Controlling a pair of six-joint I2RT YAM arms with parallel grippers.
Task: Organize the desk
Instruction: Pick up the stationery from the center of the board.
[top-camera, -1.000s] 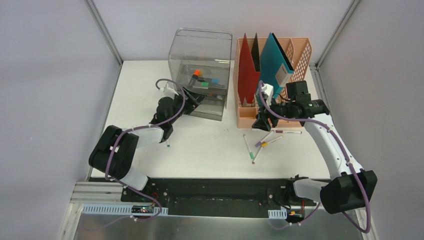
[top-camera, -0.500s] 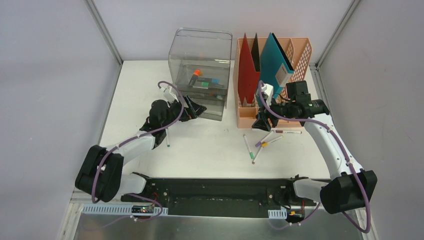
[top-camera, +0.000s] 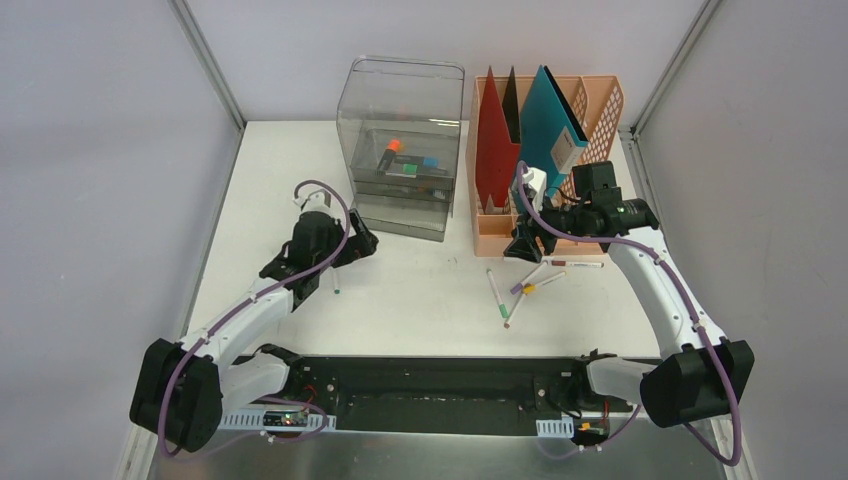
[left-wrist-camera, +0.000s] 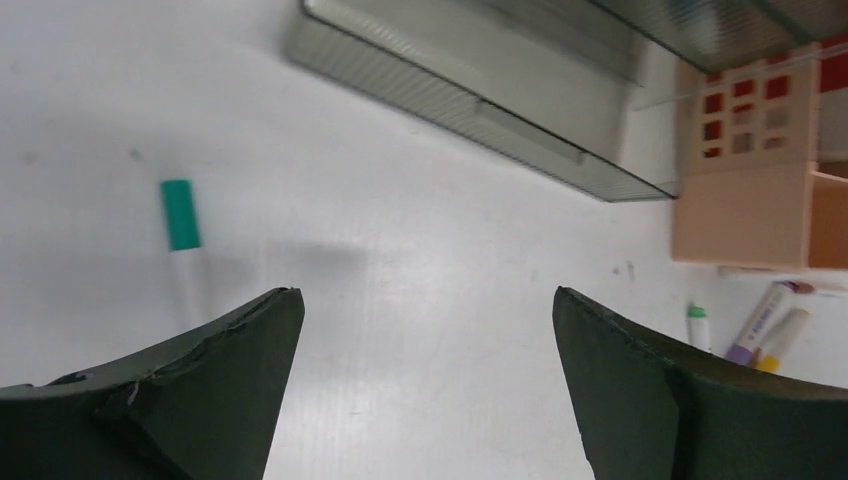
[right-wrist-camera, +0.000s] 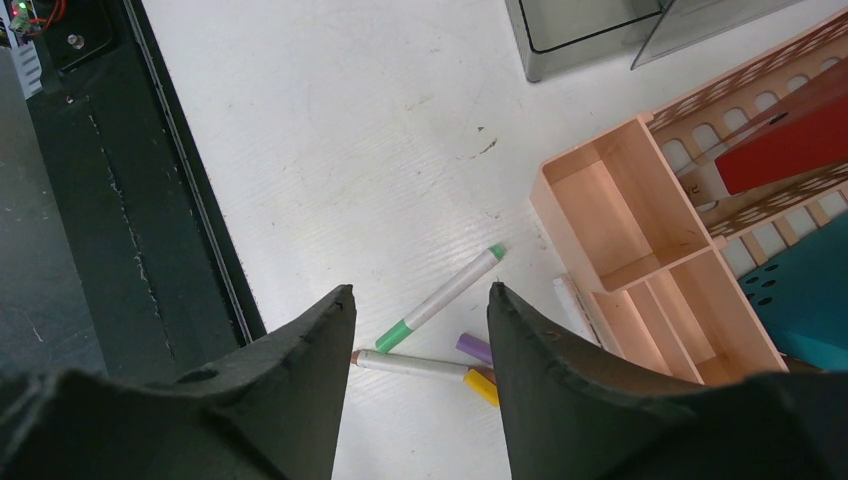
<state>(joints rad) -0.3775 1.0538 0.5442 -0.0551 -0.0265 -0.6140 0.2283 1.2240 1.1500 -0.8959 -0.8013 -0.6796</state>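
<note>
so the left end effector (top-camera: 356, 243) has just backed off the clear drawer box (top-camera: 400, 110) at 12 o'clock and is swinging out toward 8 o'clock, jaws spreading all the way with nothing in them. We're reading that as the drawer bit being over for now and the arm going after the next stray. The white surface (top-camera: 420, 310) is lying under both arms, filling the middle of the overhead view, and it's still messy: a green-capped pen (left-wrist-camera: 181, 214) is sitting just beside the left jaws, and a bunch of loose pens (top-camera: 522, 290) is lying at 4 o'clock. The right end effector (right-wrist-camera: 420, 290) isn't budging, hovering over that bunch, jaws partly apart and empty. The peach file rack (top-camera: 603, 100) at 1 o'clock is crowding it, so we're guessing its front wall is getting in the way of any reach there
</note>
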